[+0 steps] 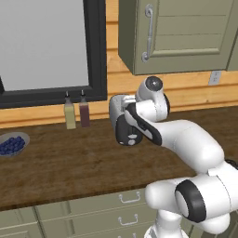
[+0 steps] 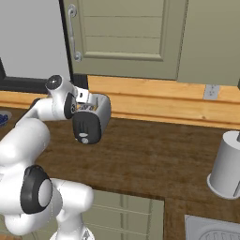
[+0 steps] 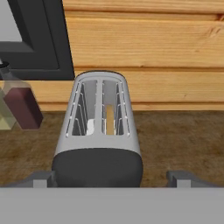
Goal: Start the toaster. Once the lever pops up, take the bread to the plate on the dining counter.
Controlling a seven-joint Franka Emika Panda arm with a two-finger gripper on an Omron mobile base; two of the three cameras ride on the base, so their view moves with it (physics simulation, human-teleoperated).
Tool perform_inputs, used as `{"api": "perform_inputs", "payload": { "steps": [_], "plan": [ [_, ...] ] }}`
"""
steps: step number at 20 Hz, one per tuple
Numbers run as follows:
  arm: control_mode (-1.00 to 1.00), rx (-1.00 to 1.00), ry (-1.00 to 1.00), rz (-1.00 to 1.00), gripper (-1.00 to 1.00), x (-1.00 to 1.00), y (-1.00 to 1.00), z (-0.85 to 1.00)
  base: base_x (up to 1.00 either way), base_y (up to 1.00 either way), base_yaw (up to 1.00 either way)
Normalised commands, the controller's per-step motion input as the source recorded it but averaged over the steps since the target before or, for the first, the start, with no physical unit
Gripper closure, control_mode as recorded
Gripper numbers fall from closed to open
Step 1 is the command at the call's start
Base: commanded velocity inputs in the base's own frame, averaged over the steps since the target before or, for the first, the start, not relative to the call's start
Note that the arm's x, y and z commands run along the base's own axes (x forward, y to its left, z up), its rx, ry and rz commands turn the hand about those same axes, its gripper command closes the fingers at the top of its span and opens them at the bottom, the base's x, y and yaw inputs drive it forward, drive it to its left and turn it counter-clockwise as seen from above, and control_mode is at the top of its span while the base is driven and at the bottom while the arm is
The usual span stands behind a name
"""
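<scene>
Two tool (image 3: 112, 179) fingertips spread wide, straddling toaster (image 3: 98, 131) black end; bread (image 3: 110, 120) in right slot.

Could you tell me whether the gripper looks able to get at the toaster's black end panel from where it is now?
Probably yes. In the hand view the gripper sits spread either side of the toaster, its black end panel facing the camera. Nothing lies between them; the dark bottle stands off to one side.

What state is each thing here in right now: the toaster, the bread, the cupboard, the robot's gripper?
toaster: upright on the counter, one slot loaded
bread: sunk in the right-hand slot
upper cabinet door: closed
gripper: open, fingertips either side of the toaster's black end
bowl: holds blueberries
</scene>
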Motion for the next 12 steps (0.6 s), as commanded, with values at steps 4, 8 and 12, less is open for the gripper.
{"api": "perform_inputs", "payload": {
  "steps": [4,8,12],
  "plan": [
    [-1.0,0.0,0.0,0.0,-1.0,0.0,0.0,0.0,0.0,0.0,0.0],
    [-1.0,0.0,0.0,0.0,-1.0,0.0,0.0,0.0,0.0,0.0,0.0],
    [-1.0,0.0,0.0,0.0,-1.0,0.0,0.0,0.0,0.0,0.0,0.0]
  ]
}}
